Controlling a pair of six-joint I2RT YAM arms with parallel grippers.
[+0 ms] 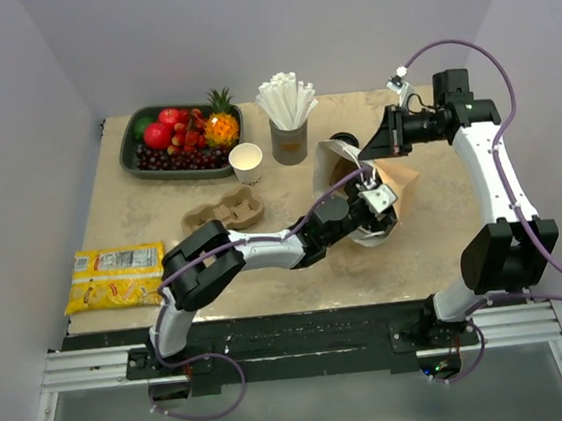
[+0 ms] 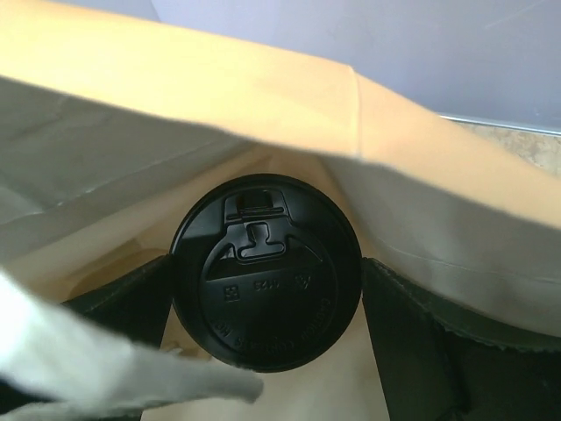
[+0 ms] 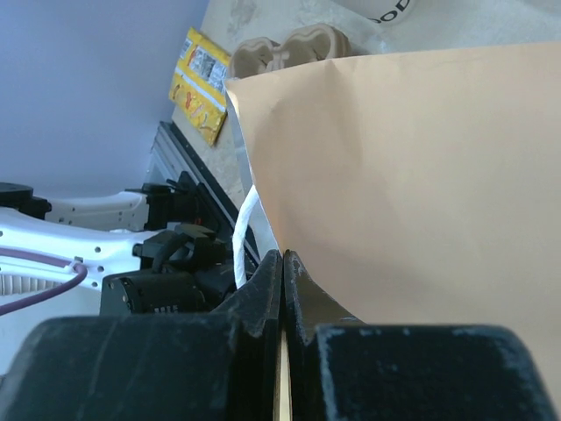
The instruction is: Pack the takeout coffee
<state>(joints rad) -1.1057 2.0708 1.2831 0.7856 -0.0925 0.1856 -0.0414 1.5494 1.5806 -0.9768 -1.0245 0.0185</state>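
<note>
While right gripper (image 3: 282, 289) pinches the paper bag (image 3: 421, 175) rim with jaws closed flat, takeout coffee (image 2: 266, 272) sits inside the bag, lid toward the left wrist camera, cup axis along the left gripper (image 1: 373, 206) approach. Left fingers (image 2: 421, 342) flank the lid wide, one on each side. Can't tell if they're gripping or just clear. Left arm is nearer, so I'd expect a straight pull-back.

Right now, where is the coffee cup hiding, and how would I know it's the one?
Look at the right side of the table for the open brown paper bag. Deep inside sits the coffee cup. It alone wears a round black lid; the white cup by the straws has none.
</note>
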